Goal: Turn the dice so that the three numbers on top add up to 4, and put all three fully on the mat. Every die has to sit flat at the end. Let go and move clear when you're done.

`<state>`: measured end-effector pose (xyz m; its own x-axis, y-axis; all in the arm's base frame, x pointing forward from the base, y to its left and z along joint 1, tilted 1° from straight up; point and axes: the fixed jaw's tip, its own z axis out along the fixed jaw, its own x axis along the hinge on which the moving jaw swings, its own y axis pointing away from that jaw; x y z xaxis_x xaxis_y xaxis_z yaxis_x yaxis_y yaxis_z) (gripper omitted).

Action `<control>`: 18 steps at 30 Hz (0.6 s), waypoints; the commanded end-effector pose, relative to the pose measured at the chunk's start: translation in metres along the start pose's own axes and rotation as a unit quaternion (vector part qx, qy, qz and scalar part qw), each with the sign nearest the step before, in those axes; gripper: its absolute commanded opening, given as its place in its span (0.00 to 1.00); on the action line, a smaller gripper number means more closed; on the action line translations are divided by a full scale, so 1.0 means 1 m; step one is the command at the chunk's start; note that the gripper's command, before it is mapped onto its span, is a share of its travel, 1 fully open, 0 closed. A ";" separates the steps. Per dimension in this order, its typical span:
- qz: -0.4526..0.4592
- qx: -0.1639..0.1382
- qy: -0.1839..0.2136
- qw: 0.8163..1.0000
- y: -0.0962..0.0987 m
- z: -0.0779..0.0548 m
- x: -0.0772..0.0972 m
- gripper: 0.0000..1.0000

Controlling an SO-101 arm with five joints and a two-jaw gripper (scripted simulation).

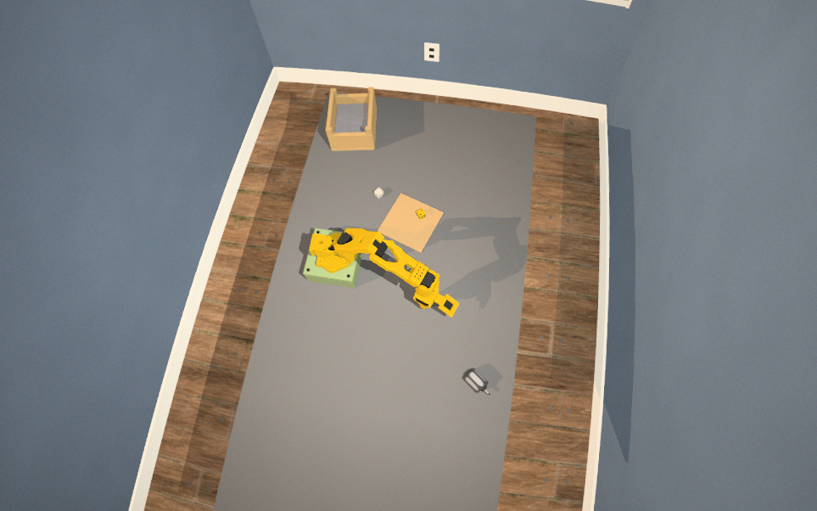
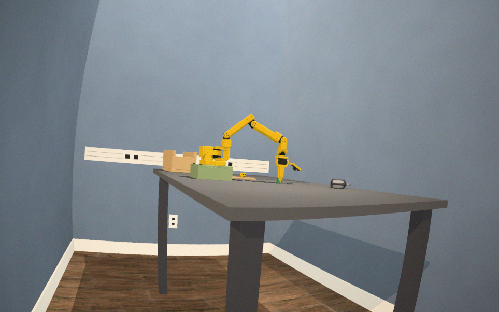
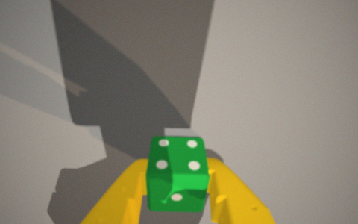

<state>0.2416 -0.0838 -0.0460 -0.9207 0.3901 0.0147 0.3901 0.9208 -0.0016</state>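
My gripper (image 3: 177,187) is shut on a green die (image 3: 177,173), its two yellow jaws pressing the die's sides. The die's far face shows four pips and a nearer face shows one. In the side view the die (image 2: 278,180) is at the table top under the downward-pointing gripper (image 2: 280,176). From above the arm hides the die; the gripper (image 1: 427,298) is to the front right of the tan mat (image 1: 410,220). A yellow die (image 1: 419,213) lies on the mat. A white die (image 1: 378,192) lies on the table just off the mat's far left corner.
A wooden open box (image 1: 350,119) stands at the table's far end. A small dark cylinder-like object (image 1: 476,379) lies near the right edge, nearer the front. The arm's green base (image 1: 330,265) is left of the mat.
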 end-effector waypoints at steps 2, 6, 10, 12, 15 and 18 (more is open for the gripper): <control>-0.001 0.000 0.013 1.000 -0.001 -0.006 0.004 0.00; -0.001 0.000 0.013 1.000 0.000 -0.018 0.004 0.00; -0.001 0.000 0.013 1.000 0.001 -0.024 0.004 0.00; -0.001 0.000 0.013 1.000 0.001 -0.030 0.004 0.00; -0.001 0.000 0.013 1.000 0.002 -0.037 0.004 0.00; -0.001 0.000 0.013 1.000 0.003 -0.041 0.004 0.00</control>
<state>0.2333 -0.0806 -0.0182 -0.9182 0.3891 0.0745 0.3899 0.9209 -0.0039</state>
